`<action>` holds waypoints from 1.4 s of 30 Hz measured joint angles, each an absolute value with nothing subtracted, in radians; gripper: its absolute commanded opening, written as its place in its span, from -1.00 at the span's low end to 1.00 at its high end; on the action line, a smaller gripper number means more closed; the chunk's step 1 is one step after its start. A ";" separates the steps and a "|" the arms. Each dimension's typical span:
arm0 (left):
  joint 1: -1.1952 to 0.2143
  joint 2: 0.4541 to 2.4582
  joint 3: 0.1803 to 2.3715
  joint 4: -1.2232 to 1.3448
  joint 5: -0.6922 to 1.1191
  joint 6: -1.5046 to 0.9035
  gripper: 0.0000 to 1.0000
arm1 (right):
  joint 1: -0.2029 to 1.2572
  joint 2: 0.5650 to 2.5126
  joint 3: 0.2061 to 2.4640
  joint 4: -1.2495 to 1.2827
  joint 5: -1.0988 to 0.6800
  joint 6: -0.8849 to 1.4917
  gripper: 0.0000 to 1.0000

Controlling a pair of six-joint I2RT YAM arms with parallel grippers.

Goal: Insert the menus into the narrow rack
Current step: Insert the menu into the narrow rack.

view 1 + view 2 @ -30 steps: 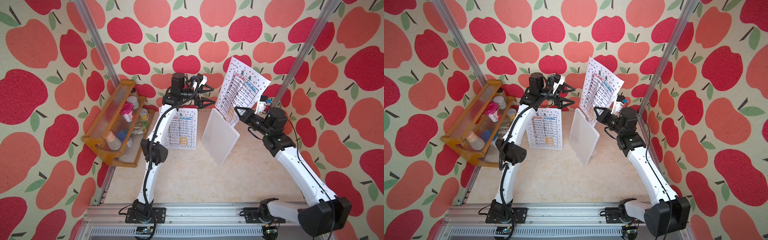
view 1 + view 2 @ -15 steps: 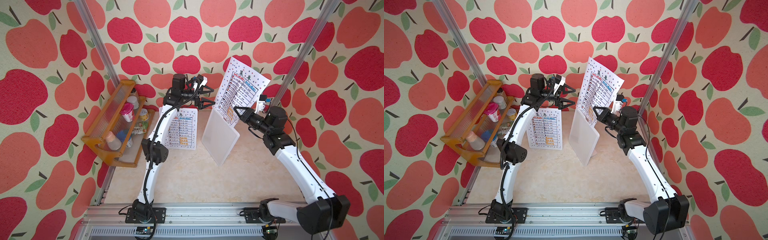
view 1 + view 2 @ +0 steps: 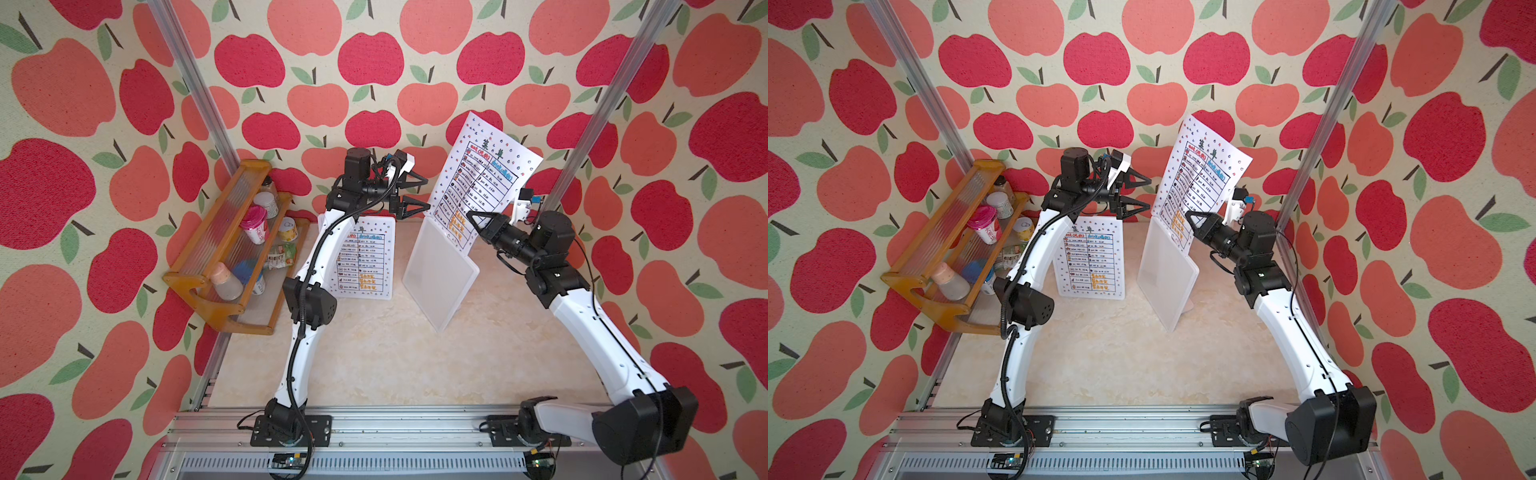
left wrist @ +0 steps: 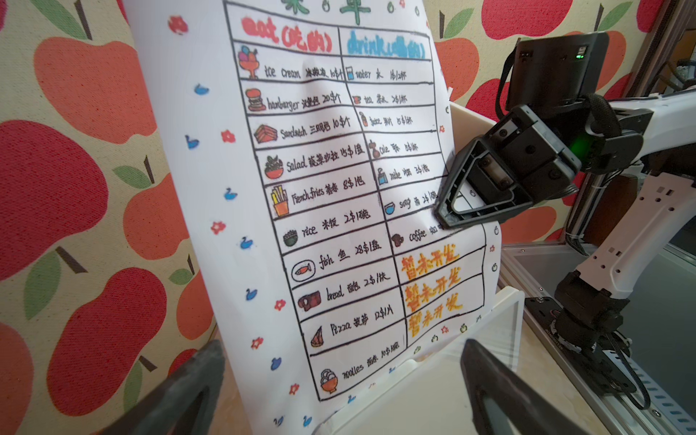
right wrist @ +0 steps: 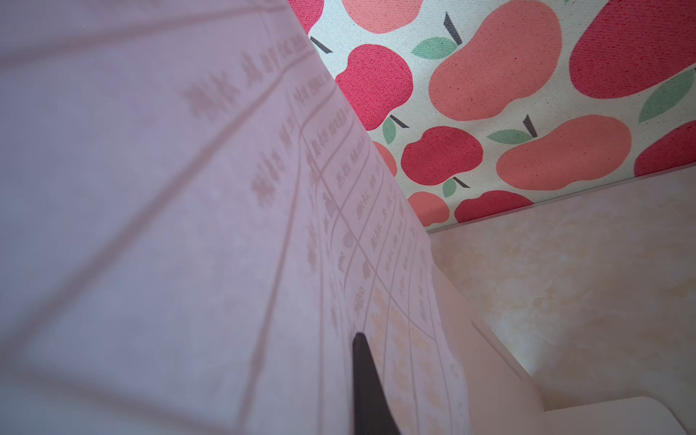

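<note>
Toward the back edge of the counter [image 3: 374, 357], the narrow rack [image 3: 440, 274] stands upright; one menu [image 3: 478, 183] rises from its mouth, lower edge seemingly just inside, though no view settles that. The second menu [image 3: 365, 262] stands upright by the back edge, towards the left corner. With the right gripper [image 3: 471, 216] clenched on one side edge and the left gripper [image 3: 427, 193] gaping clear alongside, pushing down could buckle the limp sheet or skid it outside the rim.
</note>
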State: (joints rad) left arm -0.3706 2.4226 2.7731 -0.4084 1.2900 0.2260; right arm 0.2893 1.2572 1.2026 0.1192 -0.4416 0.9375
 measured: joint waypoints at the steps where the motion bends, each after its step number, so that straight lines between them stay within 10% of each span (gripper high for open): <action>1: -0.371 2.423 2.773 -0.411 1.290 0.226 0.99 | 0.288 1.257 1.203 0.119 -0.444 0.937 -1.00; 42: -0.379 2.462 2.773 -0.419 1.279 0.237 0.99 | 0.266 1.178 1.131 0.115 -0.444 0.937 -1.00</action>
